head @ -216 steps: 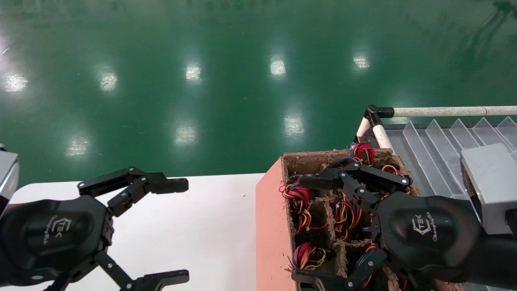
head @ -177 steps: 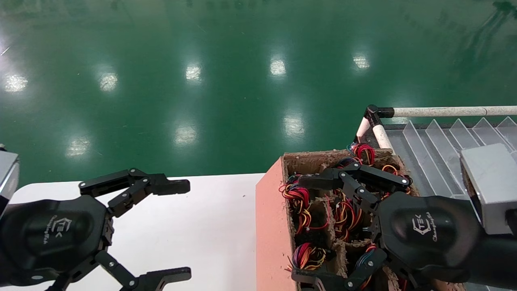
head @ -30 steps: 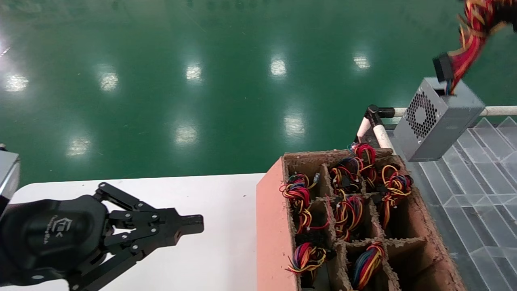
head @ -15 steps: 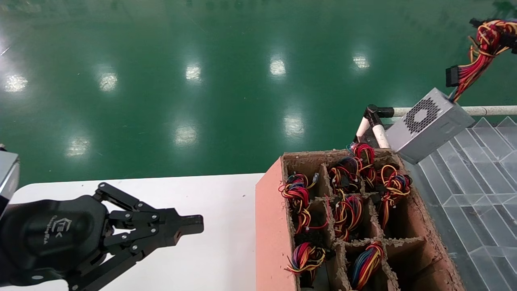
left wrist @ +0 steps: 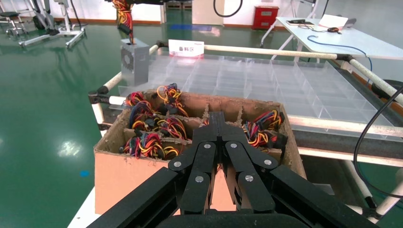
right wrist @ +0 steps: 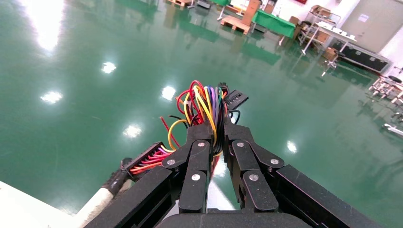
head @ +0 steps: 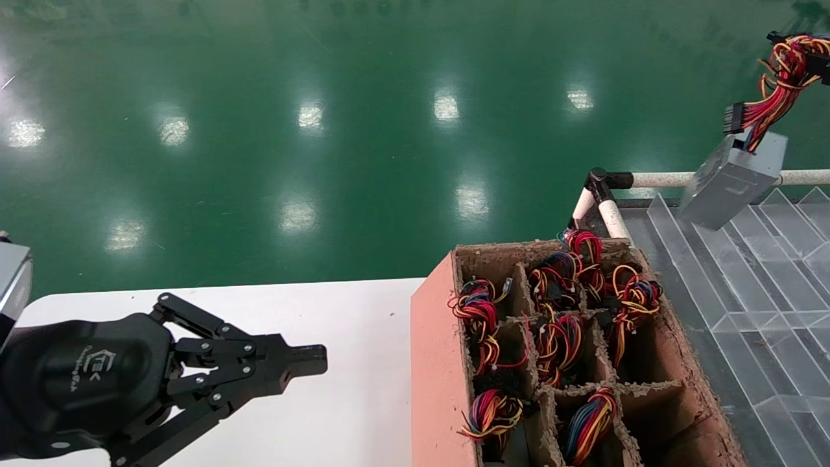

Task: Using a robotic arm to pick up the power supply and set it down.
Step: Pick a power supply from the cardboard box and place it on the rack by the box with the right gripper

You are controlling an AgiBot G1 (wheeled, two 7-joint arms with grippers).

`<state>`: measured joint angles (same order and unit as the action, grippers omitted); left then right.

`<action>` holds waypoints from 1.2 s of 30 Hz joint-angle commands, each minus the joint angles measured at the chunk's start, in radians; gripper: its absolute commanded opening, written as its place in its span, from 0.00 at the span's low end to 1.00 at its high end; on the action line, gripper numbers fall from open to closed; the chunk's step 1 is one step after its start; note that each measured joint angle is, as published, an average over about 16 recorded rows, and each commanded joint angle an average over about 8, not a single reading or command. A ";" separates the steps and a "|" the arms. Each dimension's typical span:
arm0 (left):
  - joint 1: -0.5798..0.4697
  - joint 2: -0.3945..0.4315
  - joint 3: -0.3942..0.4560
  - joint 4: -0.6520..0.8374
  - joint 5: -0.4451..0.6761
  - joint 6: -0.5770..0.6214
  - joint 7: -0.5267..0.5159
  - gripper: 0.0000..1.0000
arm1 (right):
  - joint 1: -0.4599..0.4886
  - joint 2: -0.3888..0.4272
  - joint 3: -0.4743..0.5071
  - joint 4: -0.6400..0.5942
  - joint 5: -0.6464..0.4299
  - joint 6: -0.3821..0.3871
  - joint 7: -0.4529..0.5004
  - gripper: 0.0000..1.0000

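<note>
The power supply (head: 731, 179), a small grey metal box, hangs tilted in the air by its red, yellow and orange wire bundle (head: 781, 76), above the far left corner of the clear tray. My right gripper (right wrist: 217, 129) is shut on that bundle of wires (right wrist: 205, 103), and it lies almost wholly past the right edge of the head view. From the left wrist the same box (left wrist: 132, 56) shows its fan grille. My left gripper (head: 310, 360) is shut on nothing, high over the white table (head: 337, 311).
A pink cardboard box (head: 436, 363) with paper dividers holds several coloured wire coils (head: 476, 310) between the table and the clear divided tray (head: 765, 272). A white pipe rail (head: 661, 179) runs along the tray's far edge. Green floor lies beyond.
Within the last second the hanging power supply swung right and turned, so its fan grille no longer faces the head camera. Seconds earlier both grippers were open, the right one above the cardboard box.
</note>
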<state>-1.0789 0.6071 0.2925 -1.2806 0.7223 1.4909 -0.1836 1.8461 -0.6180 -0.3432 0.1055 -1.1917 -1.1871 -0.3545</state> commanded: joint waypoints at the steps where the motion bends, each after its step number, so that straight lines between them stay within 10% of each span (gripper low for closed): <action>1: 0.000 0.000 0.000 0.000 0.000 0.000 0.000 0.00 | 0.008 -0.007 -0.003 -0.013 -0.006 0.013 -0.008 0.00; 36: 0.000 -0.001 0.002 0.000 -0.001 -0.001 0.001 0.00 | 0.106 -0.014 -0.061 -0.100 -0.094 0.074 -0.059 0.00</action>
<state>-1.0794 0.6063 0.2946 -1.2806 0.7209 1.4900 -0.1826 1.9518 -0.6331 -0.4016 0.0073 -1.2810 -1.1087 -0.4120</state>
